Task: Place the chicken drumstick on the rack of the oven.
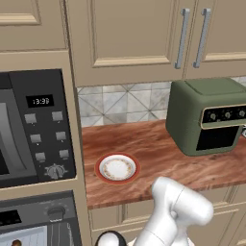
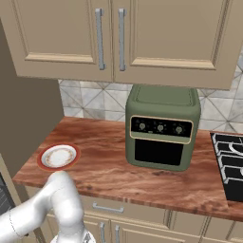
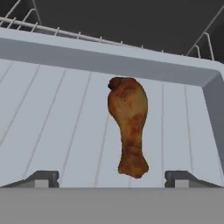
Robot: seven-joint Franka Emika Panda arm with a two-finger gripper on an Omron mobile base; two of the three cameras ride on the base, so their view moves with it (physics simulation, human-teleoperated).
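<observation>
Your gripper point(image 3: 112, 178): fingers spread wide, grasping nothing | small browned chicken drumstick point(image 3: 128, 125): lies on the pale grey barred metal rack point(image 3: 52, 127), centred between your two fingertips and just beyond them, thin bone end towards you, thick meat end near the rack's far edge | red-rimmed white plate point(image 1: 117, 168): near the worktop's front left corner.

A kitchen: wood countertop point(image 1: 192, 163), cabinets point(image 2: 118, 38), green countertop oven point(image 2: 161, 128).

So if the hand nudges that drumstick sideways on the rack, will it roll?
Probably it would pivot rather than roll straight: the chicken drumstick tapers from a thick rounded end to a thin bone. It looks stiff, not floppy. The rack looks smooth, so it may slide easily.
</observation>
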